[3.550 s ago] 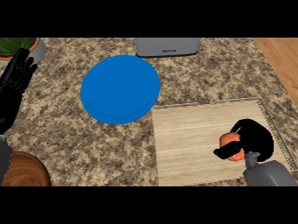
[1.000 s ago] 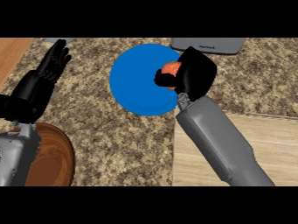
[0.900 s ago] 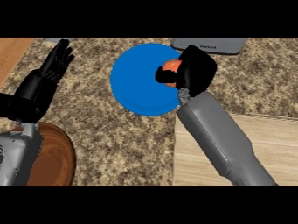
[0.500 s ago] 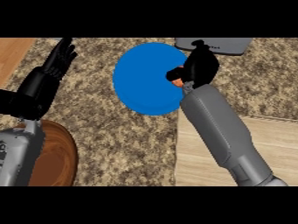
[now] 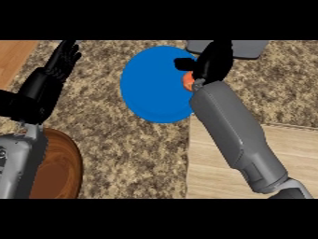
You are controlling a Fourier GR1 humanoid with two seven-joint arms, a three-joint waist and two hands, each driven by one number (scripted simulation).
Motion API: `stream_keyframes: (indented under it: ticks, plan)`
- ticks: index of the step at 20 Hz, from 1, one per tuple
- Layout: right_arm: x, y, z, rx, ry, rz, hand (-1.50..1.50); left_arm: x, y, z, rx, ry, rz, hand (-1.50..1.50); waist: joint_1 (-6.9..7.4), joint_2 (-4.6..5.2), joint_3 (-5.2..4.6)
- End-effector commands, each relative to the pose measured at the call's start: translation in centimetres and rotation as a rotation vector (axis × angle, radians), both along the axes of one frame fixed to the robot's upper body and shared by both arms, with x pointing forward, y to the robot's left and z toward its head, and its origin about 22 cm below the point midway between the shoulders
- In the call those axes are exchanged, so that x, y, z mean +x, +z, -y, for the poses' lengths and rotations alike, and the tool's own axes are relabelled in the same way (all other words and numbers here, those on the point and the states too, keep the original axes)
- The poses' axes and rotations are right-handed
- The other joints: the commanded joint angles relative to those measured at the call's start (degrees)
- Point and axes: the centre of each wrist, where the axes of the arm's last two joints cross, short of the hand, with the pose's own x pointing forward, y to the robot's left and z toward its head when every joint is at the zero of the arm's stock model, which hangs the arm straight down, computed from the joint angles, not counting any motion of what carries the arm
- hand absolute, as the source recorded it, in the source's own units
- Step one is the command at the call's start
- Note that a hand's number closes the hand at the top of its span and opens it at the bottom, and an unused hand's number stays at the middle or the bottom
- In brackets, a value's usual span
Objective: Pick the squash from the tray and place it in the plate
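The blue plate (image 5: 151, 86) lies on the speckled counter at top centre. Only a small orange part of the squash (image 5: 187, 80) shows, at the plate's right edge, tucked under the heel of my right hand (image 5: 213, 60). That hand's fingers point straight up toward the far edge and its thumb sticks out left over the plate, so it reads as open. I cannot tell whether the squash rests on the plate. The wooden tray (image 5: 299, 158) sits at lower right, partly behind my right forearm. My left hand (image 5: 48, 84) rests open at the left, fingers up.
A brown round wooden board (image 5: 61, 168) lies at lower left beside my left forearm. A grey object (image 5: 247, 47) sits at the far edge just right of my right hand. A wooden floor strip shows at far left.
My right hand carried the squash from the tray to the plate's right edge. Over the last second its fingers went from curled round the squash to straight. The left hand barely moved.
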Motion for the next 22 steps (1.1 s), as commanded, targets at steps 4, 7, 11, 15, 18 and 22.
stream_keyframes:
  ticks: [4,7,11,15,18,22]
  plan:
    - [0.0,-0.3,-0.9,0.199,-0.109,0.23,-1.5,-0.2,0.6,-0.8,0.011,0.006,-0.025,0.0,-1.1,-1.05,-0.03]
    - [-0.5,-0.7,-1.1,0.263,-0.117,0.262,-1.5,-0.2,-0.5,-1.4,-0.003,0.045,-0.034,0.0,-3.86,-1.68,-0.07]
    - [-2.0,-3.1,-1.3,0.299,-0.122,0.297,-1.5,-0.8,-1.3,-2.1,0.011,0.096,-0.035,0.0,-5.33,-2.11,-0.09]
    - [-5.7,-7.5,-1.4,0.304,-0.08,0.31,-1.5,-1.1,-0.7,-3.2,0.007,0.128,-0.037,0.0,-6.61,-2.77,-0.11]
    - [-6.2,-5.6,-1.7,0.291,-0.039,0.322,-1.5,-2.3,-1.6,-2.8,0.013,0.113,-0.04,0.0,-7.95,-2.83,-0.13]
    - [-11.9,-9.7,-0.7,0.267,-0.012,0.262,-1.5,-2.7,-2.1,-4.4,-0.003,0.167,-0.049,0.0,-9.16,-3.11,-0.16]
